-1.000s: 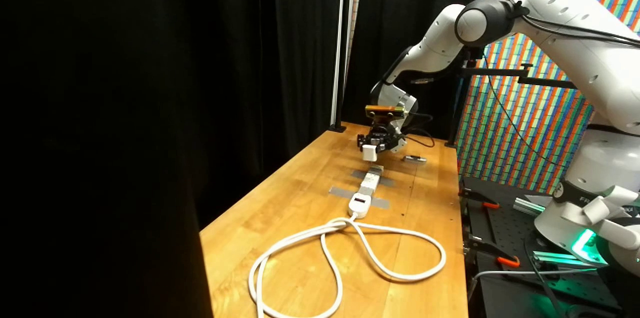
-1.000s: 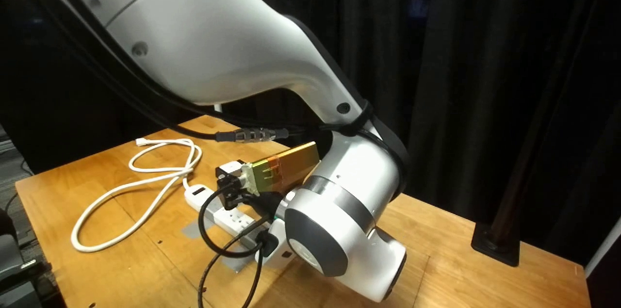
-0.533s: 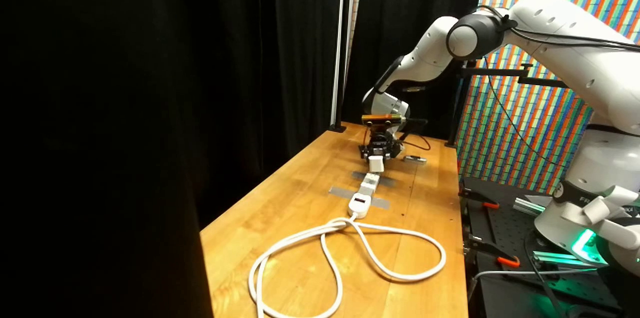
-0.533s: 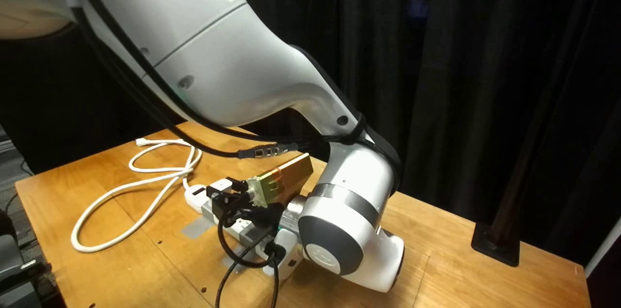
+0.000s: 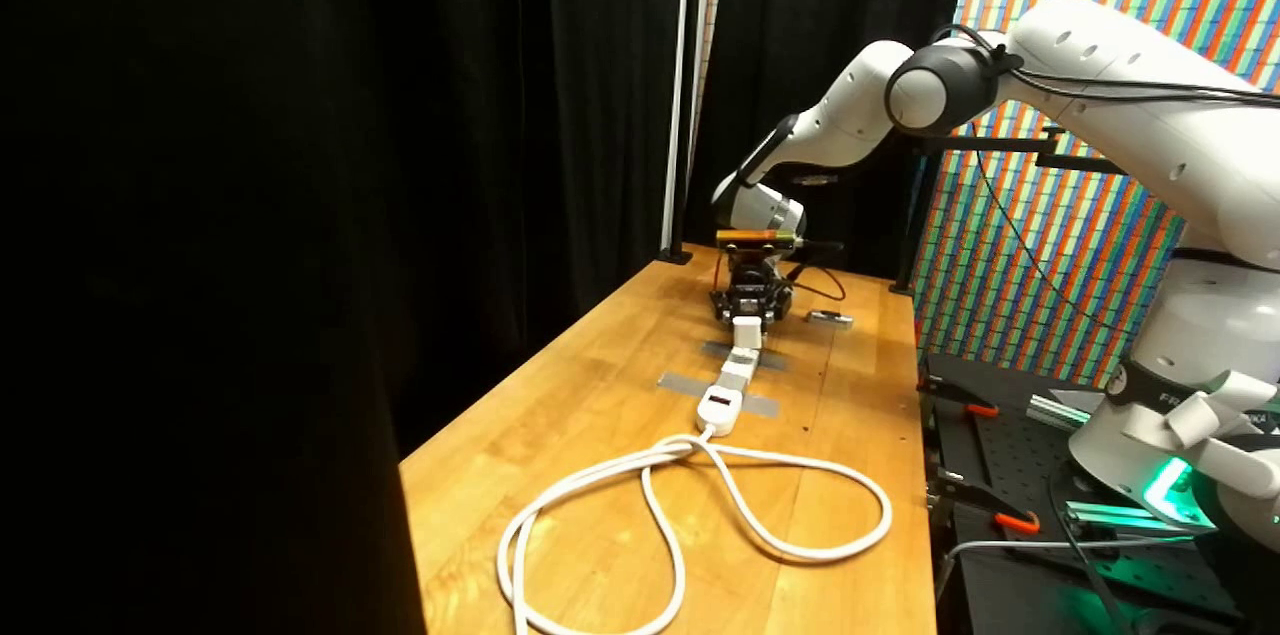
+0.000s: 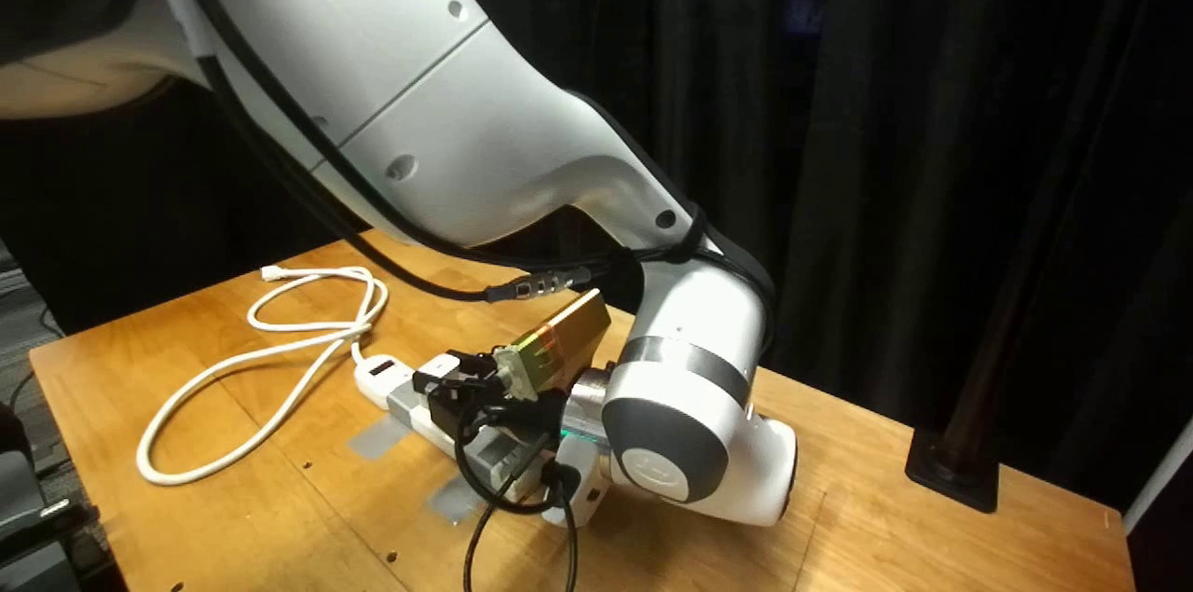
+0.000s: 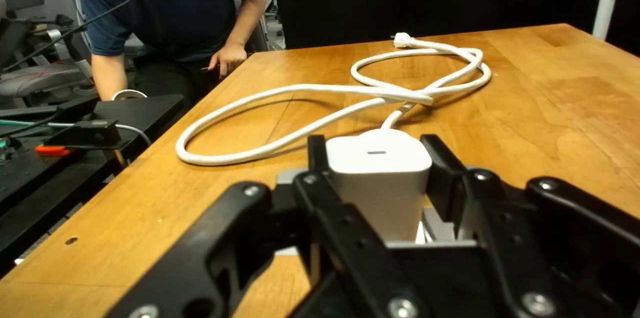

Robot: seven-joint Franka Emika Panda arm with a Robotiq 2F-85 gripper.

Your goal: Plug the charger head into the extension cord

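The charger head is a small white block held upright over the far part of the extension cord's socket block. In the wrist view the charger head sits between both black fingers, its slotted face up. My gripper is shut on its sides; in an exterior view the charger head shows beside the gripper's fingers. The socket block lies taped to the table, with a looped white cable. The prongs and the outlets under the charger head are hidden, so I cannot tell whether they touch.
Grey tape crosses the wooden table at the socket block. A small silver object lies right of the gripper. Clamps with orange tips line the table edge. A pole base stands behind. A person sits beyond.
The arm has lowered and my gripper has brought the charger head down close over the socket block. The gripper has also turned to a squarer angle over it. The cable has not moved.
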